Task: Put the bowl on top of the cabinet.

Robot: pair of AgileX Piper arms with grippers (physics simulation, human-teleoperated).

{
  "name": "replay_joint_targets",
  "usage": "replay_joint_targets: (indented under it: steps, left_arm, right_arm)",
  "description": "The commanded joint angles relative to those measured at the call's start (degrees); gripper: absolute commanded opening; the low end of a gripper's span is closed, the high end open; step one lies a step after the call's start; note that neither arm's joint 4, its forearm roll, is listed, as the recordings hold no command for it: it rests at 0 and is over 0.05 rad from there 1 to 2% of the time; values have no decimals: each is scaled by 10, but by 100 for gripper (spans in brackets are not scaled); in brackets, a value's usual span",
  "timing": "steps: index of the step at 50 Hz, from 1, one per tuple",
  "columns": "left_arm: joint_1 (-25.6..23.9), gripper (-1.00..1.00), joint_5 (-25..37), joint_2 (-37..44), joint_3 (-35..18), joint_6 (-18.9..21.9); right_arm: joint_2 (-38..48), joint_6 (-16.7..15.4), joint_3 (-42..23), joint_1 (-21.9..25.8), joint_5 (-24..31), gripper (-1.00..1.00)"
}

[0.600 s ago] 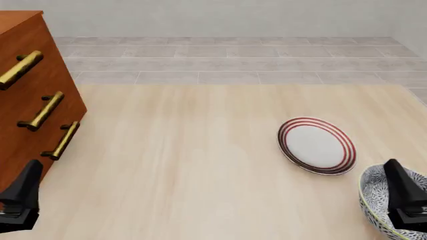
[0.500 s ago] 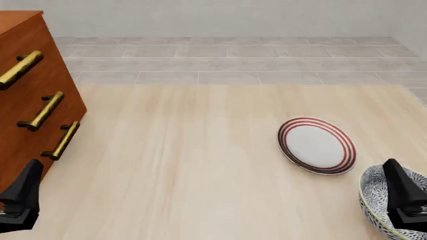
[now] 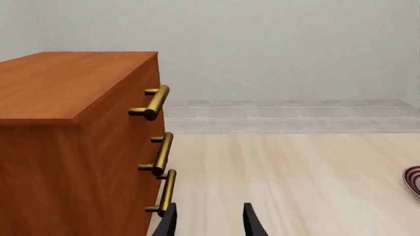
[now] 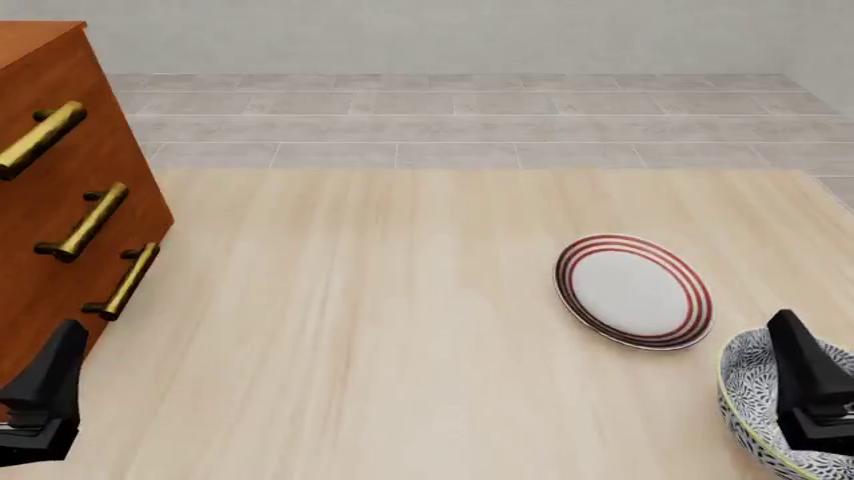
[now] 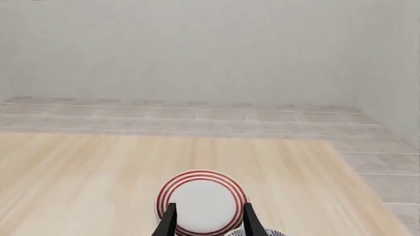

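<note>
The black-and-white patterned bowl (image 4: 745, 392) sits on the table at the near right corner. My right gripper (image 4: 802, 378) hovers over its right half and hides part of it. In the right wrist view the right gripper (image 5: 208, 223) is open with nothing between its fingers. The reddish-brown cabinet (image 4: 54, 170) stands at the far left, its brass handles (image 4: 83, 222) facing the table. My left gripper (image 4: 48, 384) is low at the near left, just in front of the cabinet. It also shows open and empty in the left wrist view (image 3: 208, 223), beside the cabinet (image 3: 72, 128).
A flat white plate with red rings (image 4: 633, 290) lies just beyond the bowl and to its left; it fills the space ahead of the right fingers (image 5: 202, 200). The pale wooden table (image 4: 374, 330) ends at a tiled floor at the back.
</note>
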Motion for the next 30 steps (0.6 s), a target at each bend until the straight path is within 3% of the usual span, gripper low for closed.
replay_joint_targets:
  steps: [1,7,14,17,30]
  left_arm:
    - [-2,100,-1,0,0,1]
    - [-5,100,-1,0,0,2]
    - [-9,100,-4,0,0,1]
    - [-10,100,-5,0,-1,2]
    - [-13,100,-4,0,-1,5]
  right_arm:
    - [12,-12,-39,5,17,100]
    - [31,-18,-84,7,41,100]
    - [64,1,-125,17,69,100]
    - [64,-13,-141,15,88,100]
    - [76,-19,-206,17,161,100]
